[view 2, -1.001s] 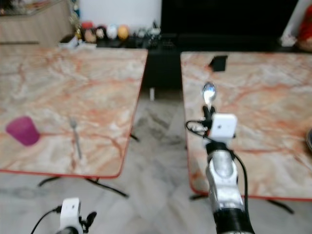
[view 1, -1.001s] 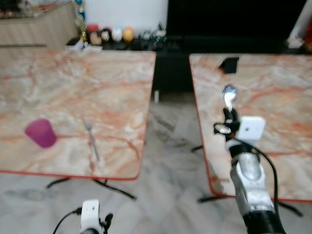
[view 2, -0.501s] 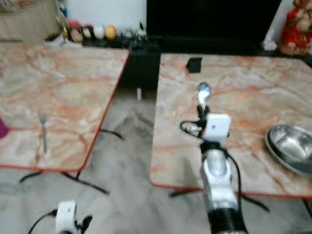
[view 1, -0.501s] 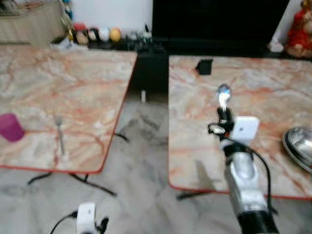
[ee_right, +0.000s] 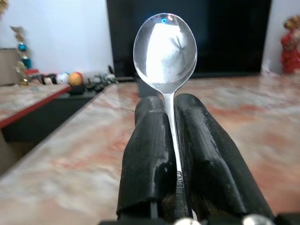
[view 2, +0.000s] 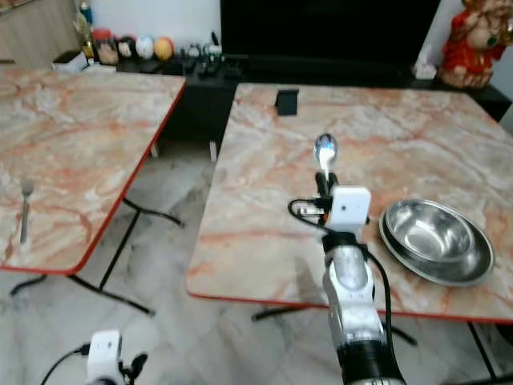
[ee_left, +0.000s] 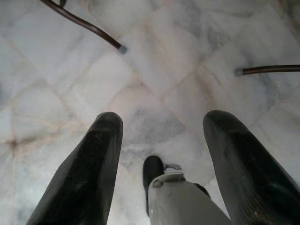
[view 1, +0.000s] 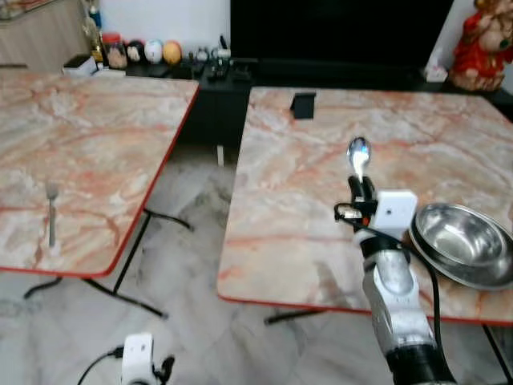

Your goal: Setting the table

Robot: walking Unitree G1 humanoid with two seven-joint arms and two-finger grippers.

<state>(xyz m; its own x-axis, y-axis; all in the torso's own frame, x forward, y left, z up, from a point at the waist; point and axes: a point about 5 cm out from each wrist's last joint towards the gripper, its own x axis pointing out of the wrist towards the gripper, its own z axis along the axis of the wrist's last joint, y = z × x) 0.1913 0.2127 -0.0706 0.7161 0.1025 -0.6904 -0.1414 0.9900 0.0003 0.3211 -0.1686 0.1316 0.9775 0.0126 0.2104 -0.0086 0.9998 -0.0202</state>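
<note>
This is a home's living or dining room: two marble-patterned tables (view 2: 337, 152) with red edging fill the middle of the frame above a pale marble-tile floor (view 1: 184, 265), with a low black cabinet (view 1: 240, 76) of small ornaments (view 1: 152, 52) and a red figurine (view 1: 479, 40) along the top edge.

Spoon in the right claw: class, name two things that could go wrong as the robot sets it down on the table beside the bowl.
1. The right claw pinches the spoon by its thin handle only, bowl end sticking out, so it could twist or slip on the way down.
2. The steel bowl sits close beside the arm on the table, so a sideways swing might knock it toward the near edge.
</note>
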